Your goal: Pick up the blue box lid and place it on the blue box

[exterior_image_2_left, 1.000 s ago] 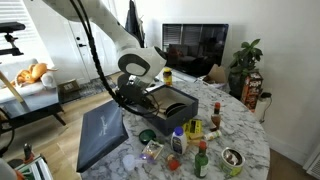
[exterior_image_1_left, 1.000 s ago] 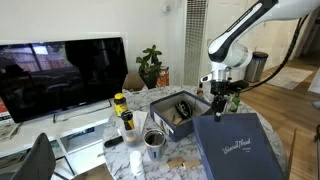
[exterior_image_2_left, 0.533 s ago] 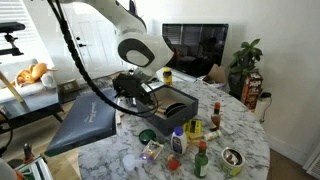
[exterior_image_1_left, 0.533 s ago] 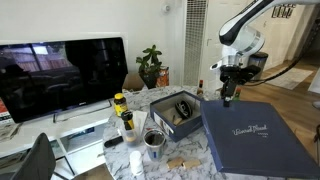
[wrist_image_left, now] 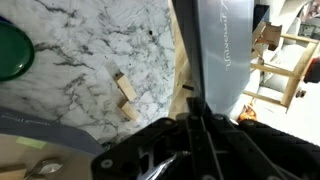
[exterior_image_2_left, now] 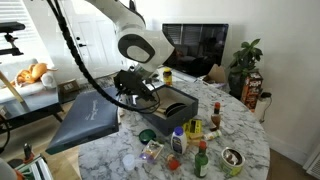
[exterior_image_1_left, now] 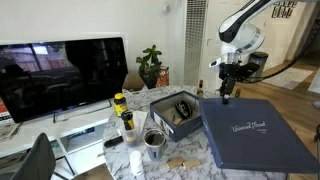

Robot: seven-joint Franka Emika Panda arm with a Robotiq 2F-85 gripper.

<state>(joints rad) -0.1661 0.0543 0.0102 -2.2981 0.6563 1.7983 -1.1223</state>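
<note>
The blue box lid (exterior_image_1_left: 255,132) is a flat navy rectangle with pale script. It hangs roughly level above the table's edge in both exterior views, with my gripper (exterior_image_1_left: 224,97) shut on its rim on the side facing the box. The lid (exterior_image_2_left: 88,120) juts out past the table, away from the gripper (exterior_image_2_left: 127,97). In the wrist view the lid (wrist_image_left: 222,45) runs up from my shut gripper (wrist_image_left: 193,105). The blue box (exterior_image_1_left: 175,128) stands open on the marble table beside the gripper, with a dark object inside. Its navy wall (exterior_image_2_left: 163,122) faces the camera.
Yellow-capped bottles (exterior_image_1_left: 121,112) and a metal cup (exterior_image_1_left: 154,142) stand near the box. Sauce bottles (exterior_image_2_left: 200,160) and a green disc (exterior_image_2_left: 147,135) crowd the table's front. Small wooden blocks (wrist_image_left: 124,92) lie on the marble. A TV (exterior_image_1_left: 60,75) and a plant (exterior_image_1_left: 151,66) stand behind.
A second ago the lid hung tilted and lower; the arm has raised it and swung it to nearly level. Over the last half second it has barely moved.
</note>
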